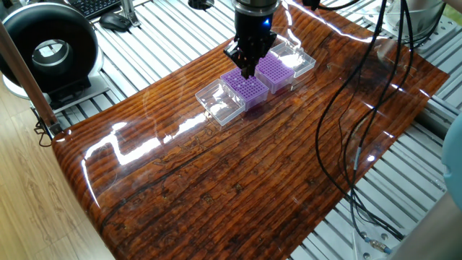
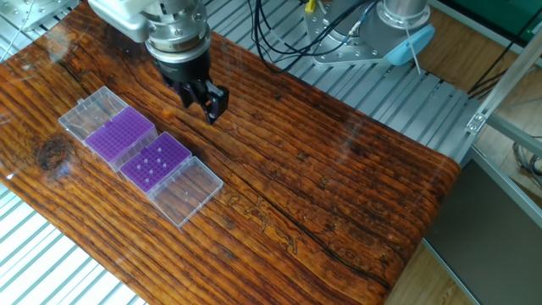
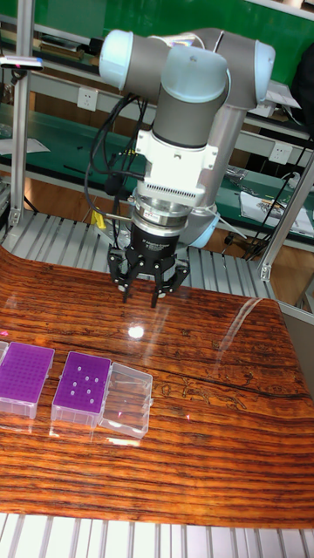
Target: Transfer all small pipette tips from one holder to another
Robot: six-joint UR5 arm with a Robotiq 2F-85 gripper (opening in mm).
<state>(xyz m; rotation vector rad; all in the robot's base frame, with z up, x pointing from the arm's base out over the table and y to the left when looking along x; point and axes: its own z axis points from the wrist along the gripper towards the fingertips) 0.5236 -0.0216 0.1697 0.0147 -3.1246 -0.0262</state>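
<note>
The gripper (image 3: 146,292) hangs above the bench (image 2: 339,195), its dark fingers (image 2: 213,103) spread apart with a clear gap between them and nothing held. In the tall fixed view the fingertips splay outward and stop short of the wood, touching neither rack. In the other fixed view the gripper (image 2: 203,100) sits beyond the racks, over bare wood, apart from them; in one fixed view the gripper (image 1: 246,63) overlaps the racks only by line of sight.

The small pipette tips (image 2: 151,167) show as a handful of pale dots scattered in the holes of the purple rack (image 2: 156,161) nearer the open clear lid (image 2: 185,193). In the tall fixed view the same tips (image 3: 80,381) appear as white specks on that rack (image 3: 82,388). The second purple rack (image 2: 123,135) beside it shows an unbroken purple grid; whether any tips sit in it cannot be told. Its own clear lid (image 2: 90,112) lies open at the far end, so the two racks and two lids form one row.

The arm (image 3: 187,105) comes down nearly vertically, wrist pointing straight at the bench, with cables (image 3: 109,166) looping off its side.
</note>
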